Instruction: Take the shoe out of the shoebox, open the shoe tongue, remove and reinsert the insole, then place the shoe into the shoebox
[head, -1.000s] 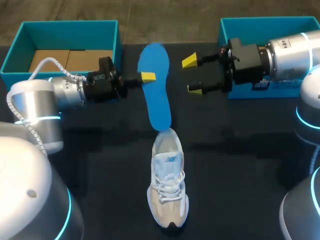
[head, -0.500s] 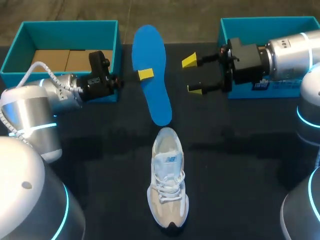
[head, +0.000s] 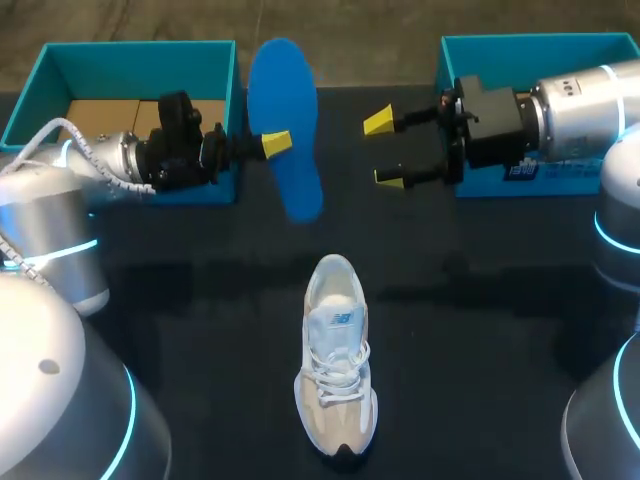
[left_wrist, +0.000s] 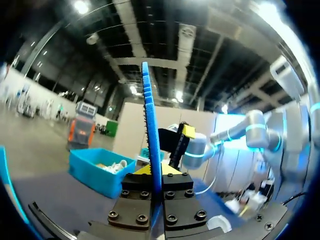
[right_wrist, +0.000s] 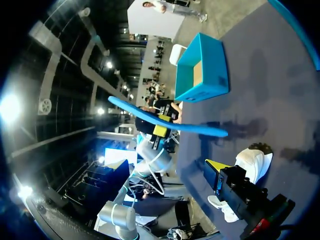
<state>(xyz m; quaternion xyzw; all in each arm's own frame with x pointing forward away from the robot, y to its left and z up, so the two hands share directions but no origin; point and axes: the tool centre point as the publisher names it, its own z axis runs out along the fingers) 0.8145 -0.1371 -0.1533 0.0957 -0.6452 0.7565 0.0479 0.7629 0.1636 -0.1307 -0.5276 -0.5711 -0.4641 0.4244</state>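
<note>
So the blue foam insole (head: 283, 125), a flat foot-shaped slab with a ribbed edge, is pinched in the left hand (head: 275, 143). It hangs above the black table (head: 480, 330), just beside the teal box with a cardboard floor (head: 135, 47). A second ago its heel end sat at the collar of the white-and-beige mesh shoe (head: 337, 360). Now it's further left and well apart from it. The right hand (head: 385, 150) is spread, holding nothing, by the second teal box (head: 520, 40), same spot as before.
</note>
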